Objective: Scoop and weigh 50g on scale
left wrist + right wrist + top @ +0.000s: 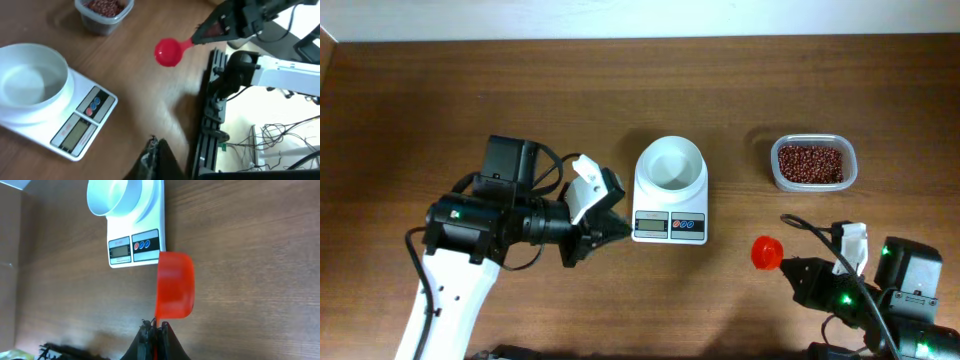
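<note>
Risks, judged from here: the right tool [792, 268] pinches only the thin handle end of the red scoop [767, 251]. The scoop could twist or slip in that pinch when it digs into the beans [810, 163]. The beans sit in a light clear tub [813, 162] at the far right of the table [420, 100], well apart from the scoop. A hard push could slide or tip the tub. A loaded scoop then has to cross over to the white bowl [670, 165] on the scale [669, 190], and any tilt on the way would scatter beans on the table. Overfilling past the target is also likely, since one scoop is coarse. The display [651, 226] is not readable, so I can't tell if it is zeroed. The left tool [618, 229] hovers high above the table near the scale's front-left corner, well clear of it.

Tool state: the right tool's jaws are clamped tight on the scoop handle, and the scoop looks empty, held above the table near the scale's front-right. The left tool is fully closed, holds nothing and touches nothing visible. No beans are in the bowl yet.
</note>
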Controlling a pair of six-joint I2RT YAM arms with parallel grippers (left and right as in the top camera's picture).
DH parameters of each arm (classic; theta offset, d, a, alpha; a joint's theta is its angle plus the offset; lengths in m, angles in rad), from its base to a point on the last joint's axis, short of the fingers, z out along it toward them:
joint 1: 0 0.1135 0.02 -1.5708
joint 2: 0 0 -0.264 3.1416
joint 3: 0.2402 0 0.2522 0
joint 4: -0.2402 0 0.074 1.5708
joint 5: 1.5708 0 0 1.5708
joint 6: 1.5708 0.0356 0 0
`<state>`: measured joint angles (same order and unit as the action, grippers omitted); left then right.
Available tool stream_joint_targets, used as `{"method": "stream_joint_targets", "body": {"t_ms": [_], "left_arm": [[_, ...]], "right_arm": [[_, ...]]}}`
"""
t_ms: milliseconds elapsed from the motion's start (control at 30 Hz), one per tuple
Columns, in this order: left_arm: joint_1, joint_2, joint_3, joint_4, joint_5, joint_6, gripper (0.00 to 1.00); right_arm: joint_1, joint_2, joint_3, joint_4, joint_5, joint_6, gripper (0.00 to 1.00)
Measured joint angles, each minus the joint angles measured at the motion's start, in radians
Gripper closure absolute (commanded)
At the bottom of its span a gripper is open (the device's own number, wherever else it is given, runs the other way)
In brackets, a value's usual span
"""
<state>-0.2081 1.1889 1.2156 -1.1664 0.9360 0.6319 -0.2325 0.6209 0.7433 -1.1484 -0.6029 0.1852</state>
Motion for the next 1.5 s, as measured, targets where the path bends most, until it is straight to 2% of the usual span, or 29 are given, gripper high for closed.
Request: {"method": "stream_joint_targets", "body": {"t_ms": [100,167,233,300,367,467,733,900,1033,1500], "left_arm": [[-0.082,0.000,0.000,0.031,0.011,0.003,1.00],[-0.163,0.008,0.000,0.105,-0.029,-0.017,1.00],[-0.246,0.045,-0.012,0.240,-0.164,-0.134,1.00],[-0.330,0.118,-0.042,0.387,-0.343,-0.304,1.00],[-0.385,0.192,-0.087,0.485,-0.464,-0.434,1.00],[-0.455,0.320,-0.111,0.566,-0.622,-0.556,1.00],[-0.620,0.552,-0.120,0.682,-0.952,-0.664,1.00],[-0.620,0.586,-0.120,0.725,-1.049,-0.745,1.00],[-0.620,0.640,-0.120,0.732,-1.068,-0.783,1.00],[-0.621,0.661,-0.120,0.750,-1.107,-0.791,1.00]], "right_arm": [[0.000,0.000,0.000,0.024,0.005,0.001,0.96],[0.000,0.000,0.000,0.036,0.005,0.002,0.96],[0.000,0.001,0.000,0.040,0.005,0.002,0.96],[0.000,0.001,0.000,0.043,0.014,0.003,0.96],[0.000,0.001,0.000,0.049,0.037,0.002,0.96],[0.000,0.001,0.000,0.074,0.050,0.003,0.96],[0.000,0.001,0.000,0.136,0.057,0.003,0.96],[0.000,0.001,0.000,0.140,0.057,0.003,0.96],[0.000,0.001,0.000,0.140,0.057,0.003,0.96],[0.000,0.001,0.000,0.153,0.072,0.003,0.96]]}}
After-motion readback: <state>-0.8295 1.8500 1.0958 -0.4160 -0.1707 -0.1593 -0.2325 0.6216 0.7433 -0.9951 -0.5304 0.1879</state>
